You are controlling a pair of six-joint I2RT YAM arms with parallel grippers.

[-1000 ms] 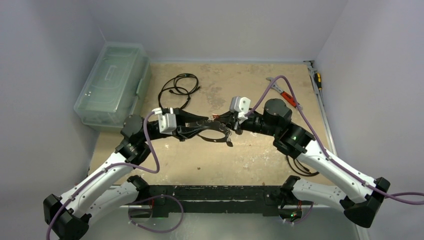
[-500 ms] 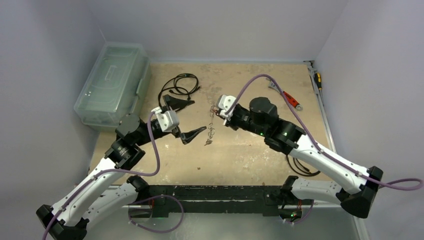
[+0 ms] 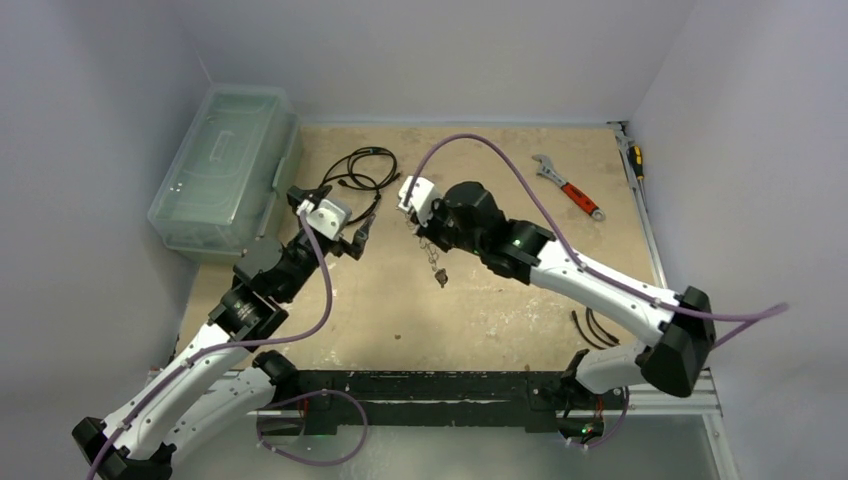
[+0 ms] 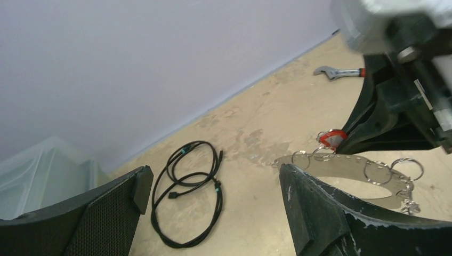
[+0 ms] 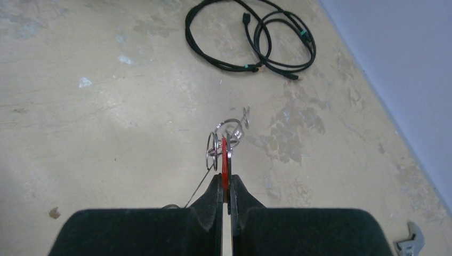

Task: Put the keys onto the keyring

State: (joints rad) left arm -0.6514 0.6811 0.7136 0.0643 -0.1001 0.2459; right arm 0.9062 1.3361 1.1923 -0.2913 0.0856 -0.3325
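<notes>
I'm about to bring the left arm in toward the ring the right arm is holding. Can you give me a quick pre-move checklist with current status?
1. Right gripper is shut on the red tag, which sits edge-on between its fingers: ok.
2. Keyring hangs from that tag, below the right gripper: ok.
3. Left gripper is open, with nothing between its fingers: ok.
4. Keyring's low end is clear of the table: cannot tell.
5. Keys are threaded on the keyring: cannot tell, too small.
6. Black cable lies on the table, apart from both grippers: ok.
</notes>
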